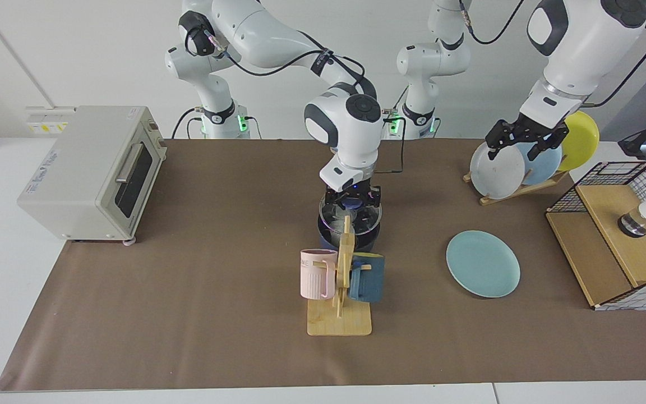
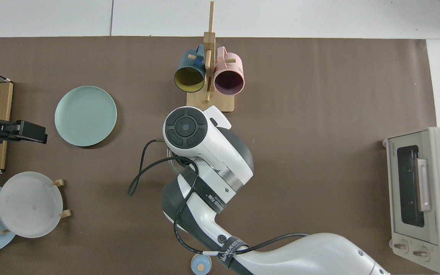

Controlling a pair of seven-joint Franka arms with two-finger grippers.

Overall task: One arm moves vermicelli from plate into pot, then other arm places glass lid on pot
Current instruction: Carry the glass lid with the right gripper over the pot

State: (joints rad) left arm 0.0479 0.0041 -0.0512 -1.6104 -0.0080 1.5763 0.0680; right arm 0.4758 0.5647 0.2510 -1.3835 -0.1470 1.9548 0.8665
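right gripper point(image 1: 352, 197) holds the glass lid point(image 1: 349, 215) just above the pot point(image 1: 350, 231) at the centre of the table point(image 1: 188, 314).
its fingers are clamped on the lid's blue knob; the vermicelli is hidden. the empty teal plate point(image 1: 483, 264) lies at 3 o'clock of the pot. the left gripper point(image 1: 522, 143) waits, fingers apart, high in front of the plate rack point(image 1: 516, 189) at 2 o'clock. brown paper covers the table; a toaster oven point(image 1: 90, 171) sits at 9 o'clock, a mug stand point(image 1: 340, 314) at 6, before a white wall.
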